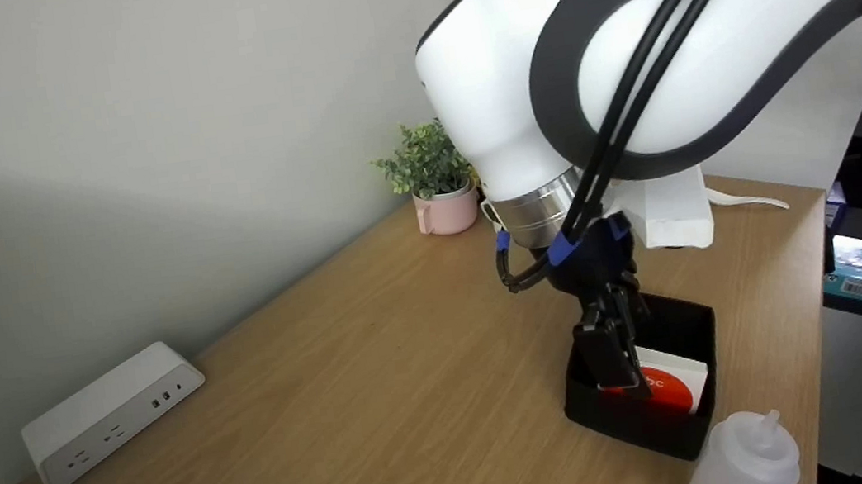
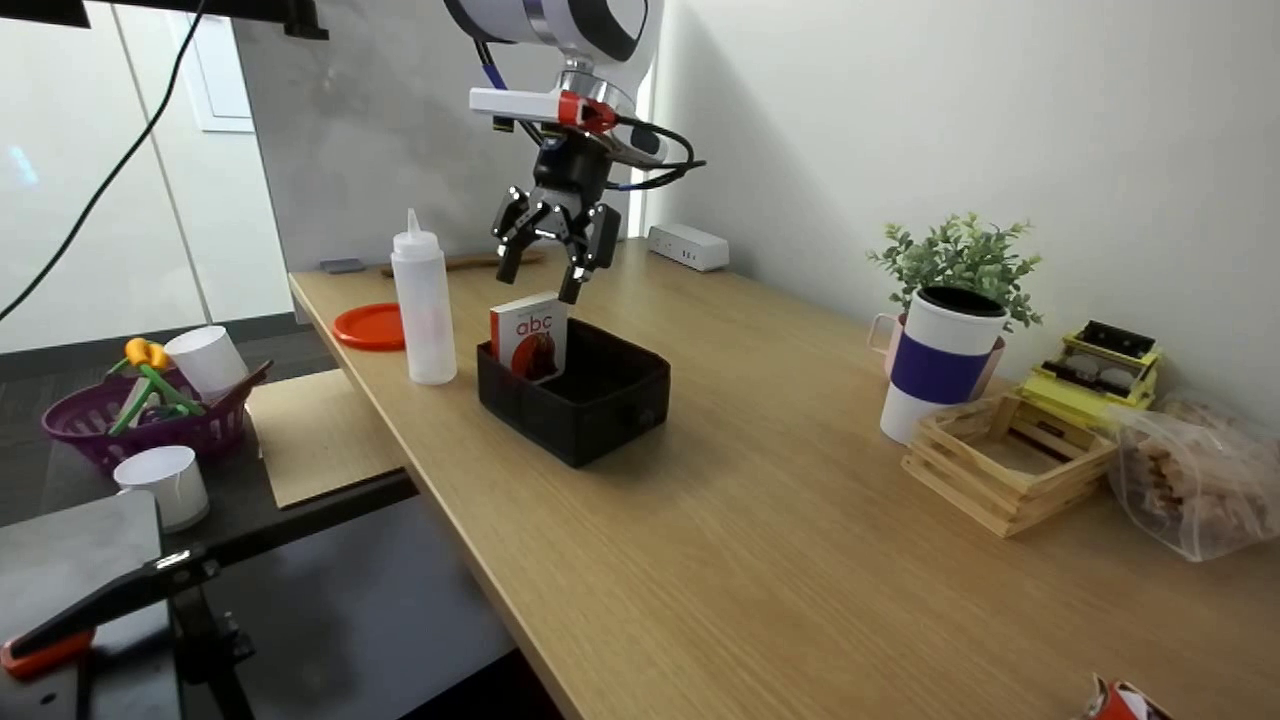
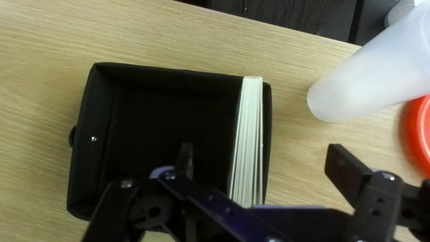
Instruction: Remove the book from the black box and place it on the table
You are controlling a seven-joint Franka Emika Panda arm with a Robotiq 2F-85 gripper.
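Note:
The book point(image 2: 530, 345) has a white cover with a red-orange patch and "abc" on it. It stands upright inside the black box point(image 2: 585, 425), against one end wall, with its top above the rim. The box sits on the light wood table point(image 2: 800, 500). In the wrist view the book point(image 3: 248, 144) shows its white page edges along one side of the box point(image 3: 84, 151). My gripper point(image 2: 538, 286) is open and above the book. In the wrist view the fingers of the gripper point(image 3: 261, 149) are wide apart, one on each side of the book, not touching it.
A translucent white bottle point(image 2: 426, 310) stands beside the box, near the table edge. A red plate point(image 2: 370, 327) lies behind it. A power strip point(image 1: 113, 417) is by the wall. A tumbler point(image 2: 940, 365), potted plant point(image 2: 955, 265) and wooden crate point(image 2: 1000, 490) stand farther along.

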